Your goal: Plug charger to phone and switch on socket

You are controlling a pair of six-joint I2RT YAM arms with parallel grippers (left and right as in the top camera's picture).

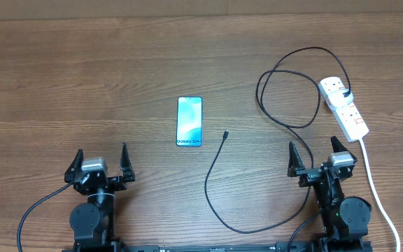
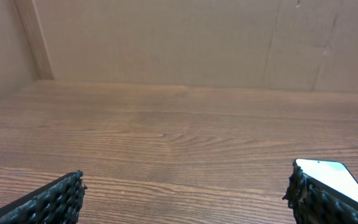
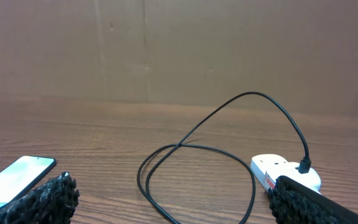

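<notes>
Wooden table (image 1: 117, 70), and the blue-screened phone (image 1: 189, 121) reading "Galaxy S24" lies flat on it.
Charger (image 1: 207, 183) tip just right of the phone, power strip (image 1: 343, 105) further right; left gripper (image 1: 102, 150) and right gripper (image 1: 313, 143) sit robot-side of the phone, spread wide, empty.

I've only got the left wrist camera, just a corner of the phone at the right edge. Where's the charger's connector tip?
Observer: The connector tip lies just right of the phone, not touching it.
Operator: Is the other end plugged in?
Observer: Yes, the black plug sits in the socket, further off to the right.
Operator: And the right gripper?
Observer: The right gripper is open and empty, nearer the socket than the phone.
</notes>
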